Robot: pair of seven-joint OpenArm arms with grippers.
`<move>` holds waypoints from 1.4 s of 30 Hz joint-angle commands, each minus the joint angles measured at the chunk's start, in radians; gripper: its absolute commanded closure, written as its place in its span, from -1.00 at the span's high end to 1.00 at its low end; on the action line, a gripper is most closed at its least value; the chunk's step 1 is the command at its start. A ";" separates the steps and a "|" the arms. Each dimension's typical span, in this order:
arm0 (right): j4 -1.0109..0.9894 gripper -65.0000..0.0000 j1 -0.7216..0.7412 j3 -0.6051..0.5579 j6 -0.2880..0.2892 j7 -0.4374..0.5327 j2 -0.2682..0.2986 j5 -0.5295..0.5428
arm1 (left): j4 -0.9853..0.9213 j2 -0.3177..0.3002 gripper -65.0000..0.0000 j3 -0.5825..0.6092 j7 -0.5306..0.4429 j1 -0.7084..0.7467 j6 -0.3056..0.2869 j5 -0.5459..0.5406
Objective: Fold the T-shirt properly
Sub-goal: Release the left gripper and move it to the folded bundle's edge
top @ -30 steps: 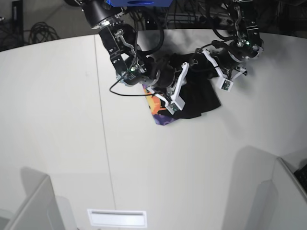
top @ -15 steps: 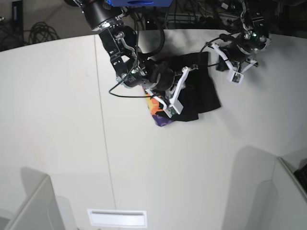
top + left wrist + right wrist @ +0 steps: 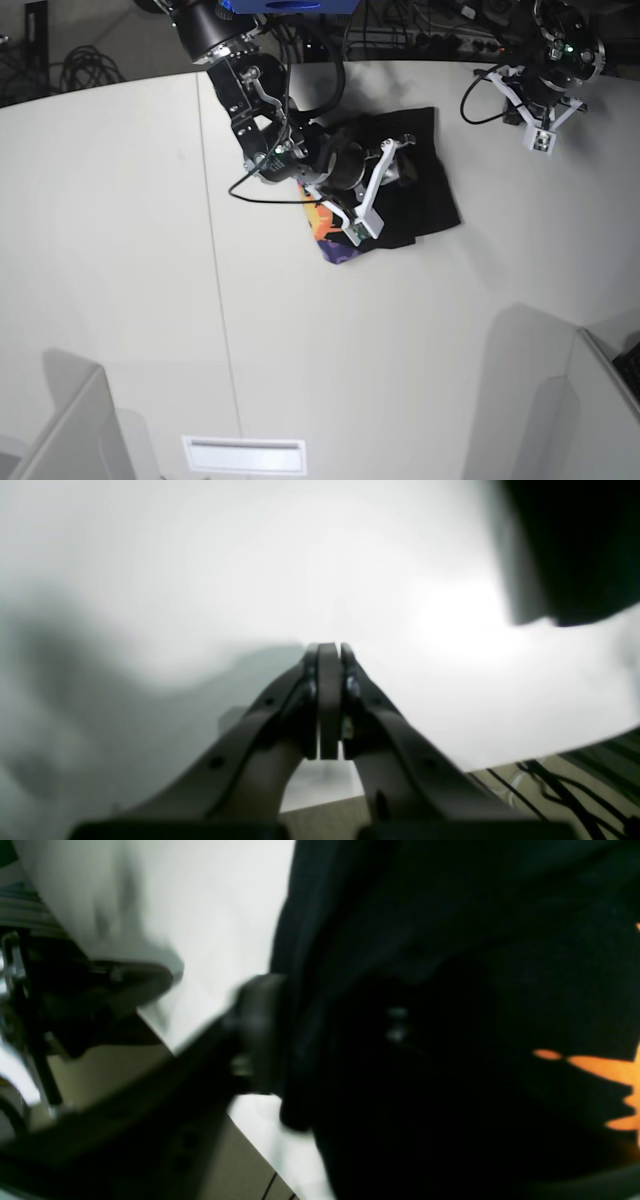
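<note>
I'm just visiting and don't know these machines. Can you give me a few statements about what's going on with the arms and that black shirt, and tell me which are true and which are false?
1. The T-shirt lies on the white table. True.
2. The left gripper holds a corner of the shirt. False: its jaws are shut on nothing, above bare table, away from the cloth.
3. The right gripper is over the shirt. True: the base view shows it above the black cloth.
4. The shirt is spread out flat at full size. False: it is gathered into a compact, bunched bundle.
5. Some orange print shows at one edge of the bundle. True.
6. Both arms are touching the shirt. False: the left gripper is off to the side.
</note>
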 commanded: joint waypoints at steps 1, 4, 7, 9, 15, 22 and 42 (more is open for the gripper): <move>0.017 0.03 0.014 -0.002 0.005 0.018 -0.011 0.017 | 0.018 -0.010 -1.00 -0.021 -0.014 0.006 -0.006 -0.012; 0.023 0.09 0.014 -0.002 0.005 0.018 -0.011 0.017 | 0.018 -0.010 -1.00 -0.070 -0.014 0.004 -0.006 -0.012; 0.025 0.09 0.029 -0.002 0.005 0.018 -0.012 0.019 | 0.018 -0.012 -1.00 -0.110 -0.014 0.004 -0.006 -0.012; 0.019 0.09 0.041 -0.029 0.003 0.018 -0.012 0.019 | 0.018 -0.012 -1.00 -0.131 -0.014 0.004 -0.006 -0.012; 0.016 0.09 0.115 -0.193 -0.104 0.018 -0.012 0.022 | 0.018 -0.012 -1.00 -0.185 -0.014 0.007 -0.006 -0.012; 0.028 0.09 0.183 -0.322 -0.107 0.018 -0.022 0.022 | 0.018 -0.012 -1.00 -0.246 -0.012 0.009 -0.006 -0.012; 0.293 -1.00 -0.005 0.087 -0.106 0.019 0.164 0.022 | 0.041 -0.006 -0.20 -0.254 0.179 -0.014 -0.006 -0.573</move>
